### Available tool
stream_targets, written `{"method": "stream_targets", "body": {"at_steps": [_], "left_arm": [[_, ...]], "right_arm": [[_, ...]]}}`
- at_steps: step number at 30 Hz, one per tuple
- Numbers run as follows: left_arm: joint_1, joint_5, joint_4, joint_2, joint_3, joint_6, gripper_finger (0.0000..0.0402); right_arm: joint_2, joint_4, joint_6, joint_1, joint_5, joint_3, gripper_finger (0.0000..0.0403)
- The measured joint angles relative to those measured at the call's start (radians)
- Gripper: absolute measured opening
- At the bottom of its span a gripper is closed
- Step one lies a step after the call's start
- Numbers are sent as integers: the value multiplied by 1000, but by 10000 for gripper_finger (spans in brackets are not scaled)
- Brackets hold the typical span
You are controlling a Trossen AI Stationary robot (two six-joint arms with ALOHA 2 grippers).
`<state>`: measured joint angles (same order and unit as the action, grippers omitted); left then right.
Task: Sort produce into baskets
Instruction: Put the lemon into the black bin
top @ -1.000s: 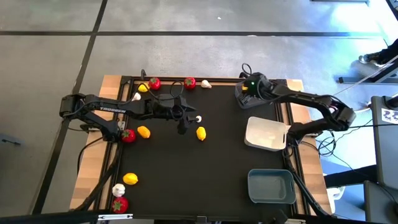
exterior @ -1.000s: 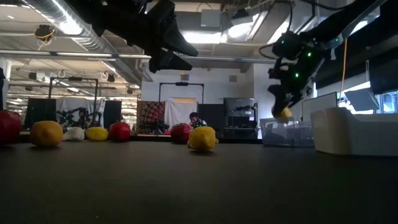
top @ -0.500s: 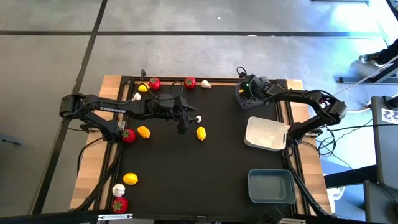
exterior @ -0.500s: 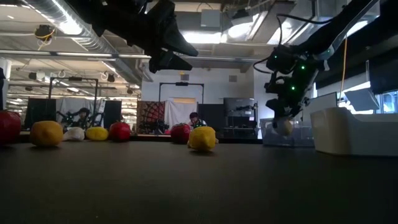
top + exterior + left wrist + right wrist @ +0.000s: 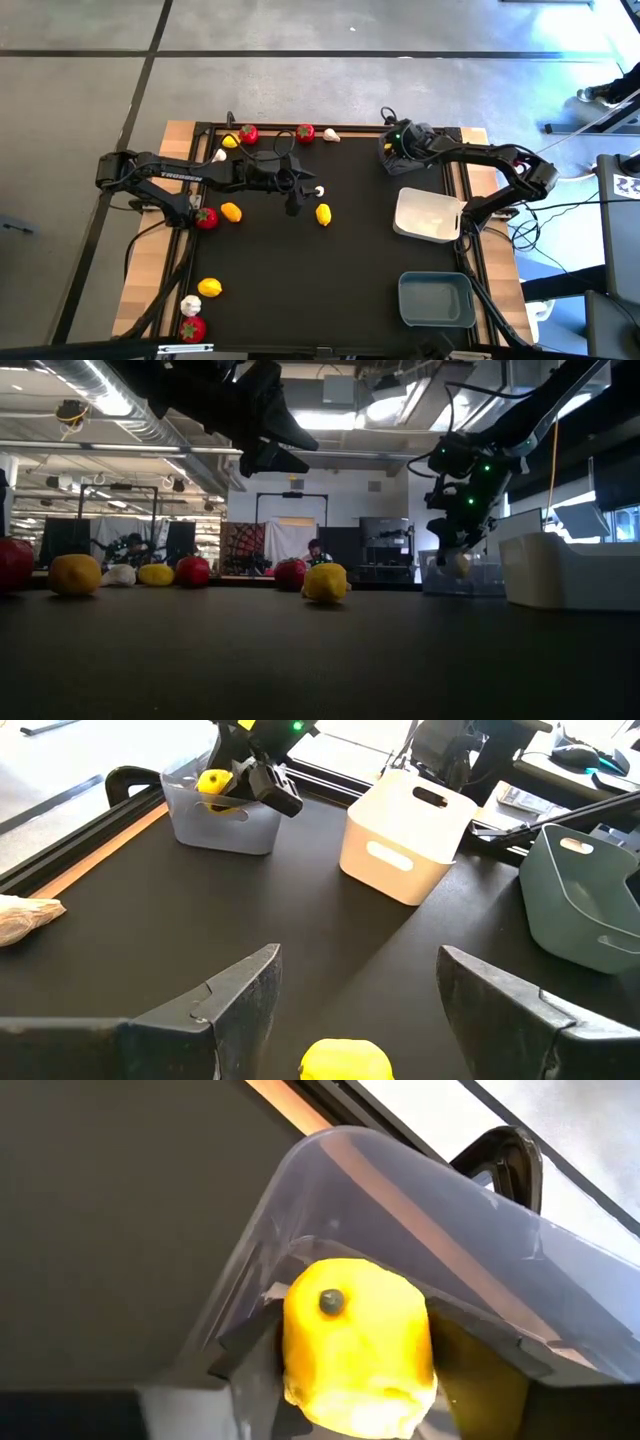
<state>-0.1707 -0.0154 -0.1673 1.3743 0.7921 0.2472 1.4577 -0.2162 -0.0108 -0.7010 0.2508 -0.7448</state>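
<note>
- Since a second ago the right pincer [image 5: 455,560] has swung in from farther right and dropped; it now hangs inside the rim of the grey basket [image 5: 215,820] at the desk's [image 5: 330,270] far right corner. Left arm hasn't budged.
- The lemon [image 5: 358,1342] sits between the right pincer's fingers, which look to be just starting to part but still touch it on both sides. Low view shows it a little above the basket floor.
- To do it well: spread the fingers fully before any lift, so the lemon drops clean and doesn't ride up on one pad.
- Stay clear of the near wall; the lemon is close to that rounded corner and could nudge the basket.
- Then retract straight up, not sideways, past the rim.
- White basket [image 5: 428,214] and blue-grey basket [image 5: 436,300] sit nearer along the right side; nothing visible in them.
- Left pincer [image 5: 355,1005] hovers open, holding nothing, above a second lemon [image 5: 323,213] mid-desk, the obvious next pick.
- The other lemons, red fruits and garlic lie scattered on the left half.
</note>
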Motion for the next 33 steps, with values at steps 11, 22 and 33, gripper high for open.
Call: {"method": "stream_targets", "body": {"at_steps": [11,22,33], "left_arm": [[0,0,0,0,0,0,260],[0,0,0,0,0,-1,260],[0,0,0,0,0,-13,260]], "right_arm": [[-3,24,-1,0,1,0,281],[-111,-61,6,3,-120,-74,282],[-138,29,6,205,-315,-80,282]]}}
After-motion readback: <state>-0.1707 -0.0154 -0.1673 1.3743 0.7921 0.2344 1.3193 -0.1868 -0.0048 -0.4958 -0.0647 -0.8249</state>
